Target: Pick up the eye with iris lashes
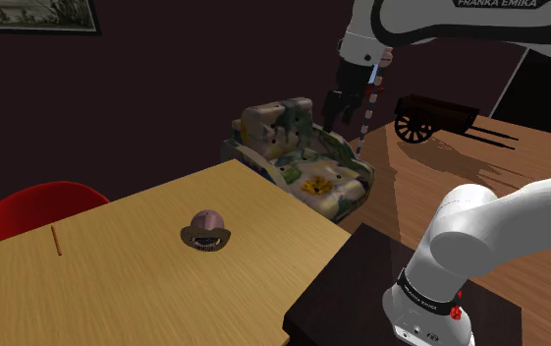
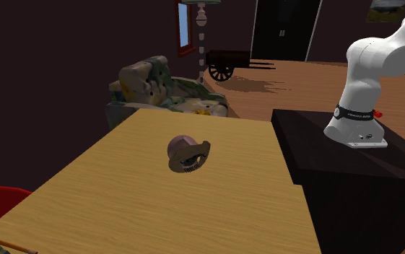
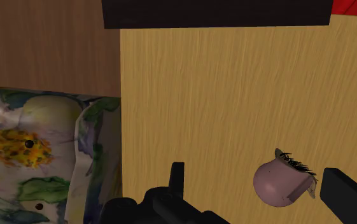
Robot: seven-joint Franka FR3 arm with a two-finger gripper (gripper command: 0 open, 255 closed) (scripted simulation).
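Table (image 1: 116, 285) of pale wood stands just beside a floral armchair (image 1: 303, 157). High above it hangs the gripper (image 1: 340, 113), fingers (image 3: 177, 177) spread wide, clasping nothing. The dark-lashed eye (image 1: 206, 231) lies near the table's middle, untouched.

1. This is a home's living room, dimly lit: a flower-patterned armchair (image 1: 303, 162) stands just past the wooden table (image 1: 116, 285).
2. A framed picture (image 1: 32, 15) hangs on the dark wall, and a floor lamp (image 2: 203, 43) rises behind the armchair.
3. A red chair (image 1: 37, 208) and an ornamental wooden cart (image 1: 438, 120) stand on the wood floor (image 2: 302, 76).
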